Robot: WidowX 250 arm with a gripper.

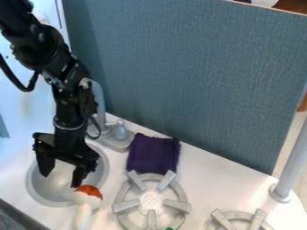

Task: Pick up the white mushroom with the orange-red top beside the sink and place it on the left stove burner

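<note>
A black two-finger gripper (60, 180) points down over a round gray sink basin (36, 192), its two fingers spread well apart and nothing held between them. The robot arm (62, 67) comes in from the upper left, slants down to the right, then bends so that its last section hangs nearly upright above the basin. Just beside the fingertip on the right of the picture is a white object with an orange-red top (83, 209); its rounded upper part lies at the basin's lower right rim and its narrow lower part extends down over the white countertop (207, 179). Whether fingertip and object touch is hard to tell. Behind the basin stands a gray faucet (99, 105), with a small knob (120, 130) at its base. Right of the faucet, a dark purple cloth (153, 153) lies flat on the counter, near the upper edge of a gray toy stove burner (151, 201). A second burner (241, 215) is partly visible at the bottom edge, with a gray pole (290, 166) rising at far right. A blue-gray fabric partition (192, 76) stands behind the counter.
</note>
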